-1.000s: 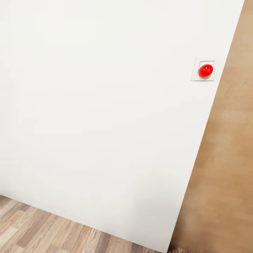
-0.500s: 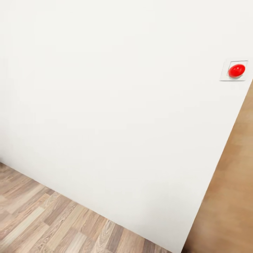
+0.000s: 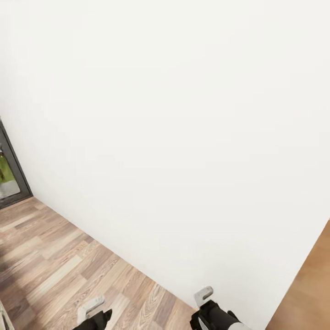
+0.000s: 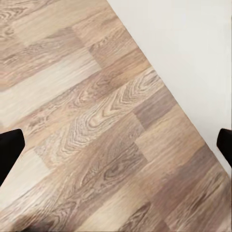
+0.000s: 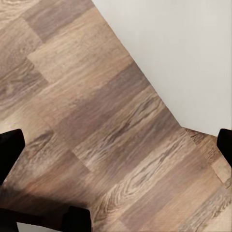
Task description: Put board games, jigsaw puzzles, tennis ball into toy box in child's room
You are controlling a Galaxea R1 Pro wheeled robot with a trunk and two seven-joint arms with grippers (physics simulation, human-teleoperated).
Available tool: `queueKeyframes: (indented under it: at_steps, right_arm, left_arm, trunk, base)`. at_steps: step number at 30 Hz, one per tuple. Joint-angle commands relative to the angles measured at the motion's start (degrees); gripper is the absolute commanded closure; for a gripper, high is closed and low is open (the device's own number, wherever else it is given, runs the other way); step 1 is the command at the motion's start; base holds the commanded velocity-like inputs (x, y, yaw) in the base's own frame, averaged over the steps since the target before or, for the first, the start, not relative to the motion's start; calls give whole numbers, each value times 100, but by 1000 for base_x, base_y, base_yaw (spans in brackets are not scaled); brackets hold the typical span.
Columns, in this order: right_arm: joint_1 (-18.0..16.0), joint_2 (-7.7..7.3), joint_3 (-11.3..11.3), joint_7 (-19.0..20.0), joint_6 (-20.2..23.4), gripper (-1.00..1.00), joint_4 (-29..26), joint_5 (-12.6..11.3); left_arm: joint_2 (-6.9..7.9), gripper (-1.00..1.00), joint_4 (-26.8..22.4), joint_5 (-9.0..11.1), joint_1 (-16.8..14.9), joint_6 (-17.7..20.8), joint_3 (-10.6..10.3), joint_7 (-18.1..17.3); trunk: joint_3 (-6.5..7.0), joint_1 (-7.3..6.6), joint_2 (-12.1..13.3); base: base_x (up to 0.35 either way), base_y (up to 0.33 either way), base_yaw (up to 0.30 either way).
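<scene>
A: What kind of room is this?

B: A plain white wall [image 3: 174, 128] fills most of the head view, meeting a wood plank floor [image 3: 59, 266] that runs from the near left toward the far left. The planks are mixed tan, grey and brown, with strong grain.

A: Anything nearest the camera?

B: Two arms, at the bottom edge. The left gripper [image 3: 94, 316] shows a pale bracket and a dark body; the right gripper [image 3: 208, 307] shows the same, near the foot of the wall.

A: Are the fingers apart or together?

B: Apart on both. In the left wrist view the left gripper [image 4: 116, 145] has its two dark fingertips [image 4: 8, 150] at opposite edges, with bare floor between. The right gripper [image 5: 116, 145] looks the same, nothing held.

A: And farther off?

B: One dark door frame [image 3: 13, 169] at the far left, with a bit of green behind its glass. At the right, one brown wood panel [image 3: 307, 288] beside the wall's end.
</scene>
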Motion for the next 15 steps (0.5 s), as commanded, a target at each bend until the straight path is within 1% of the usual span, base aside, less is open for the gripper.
queueKeyframes:
  at_steps: [1, 3, 6, 7, 8, 10, 12, 13, 15]
  right_arm:
    - [-129, 2, -2, 111, 92, -100, -14, 18]
    - [-375, 2, -4, 294, 177, -100, -28, 27]
    - [-713, 2, -7, 458, 250, -100, -42, 32]
    - [-793, 2, -8, 493, 266, -100, -44, 35]
    - [-859, 2, -8, 520, 276, -100, -48, 36]
    - [-967, 2, -9, 563, 291, -100, -138, 39]
    - [-1036, 2, -8, 594, 306, -100, -301, 40]
    - [-1080, 2, -7, 615, 317, -100, -512, 41]
    - [-1105, 2, -5, 630, 324, -100, -688, 42]
  left_arm:
    - [-44, -100, -320, 107, 2, 187, 24, 72]
    - [-128, -100, -920, 277, 0, 577, 45, 133]
    - [-230, -100, -1666, 664, -11, 1113, 31, 209]
    - [-266, -100, -1837, 772, -14, 1215, -26, 231]
    - [-305, -100, -1973, 848, -16, 1281, -133, 263]
    - [-326, -100, -2140, 904, -3, 1242, -483, 622]
    - [-335, -100, -2219, 951, 5, 1164, -718, 1057]
    - [-340, -100, -2242, 993, 11, 1070, -879, 1508]
    - [-344, -100, -2214, 1029, 14, 975, -982, 1857]
  trunk:
    - [-7, 0, -4]
    - [-7, 0, -4]
    - [-7, 0, -4]
    - [-7, 0, -4]
    - [-7, 0, -4]
    - [-7, 0, -4]
    - [-7, 0, -4]
    - [-7, 0, -4]
    - [-7, 0, -4]
  base:
    - [-1, 0, 299]
    - [-1, 0, 298]
    - [0, 0, 298]
    - [0, 0, 298]
    - [0, 0, 298]
    - [0, 0, 298]
    - [0, 0, 299]
    - [0, 0, 299]
    - [0, 0, 299]
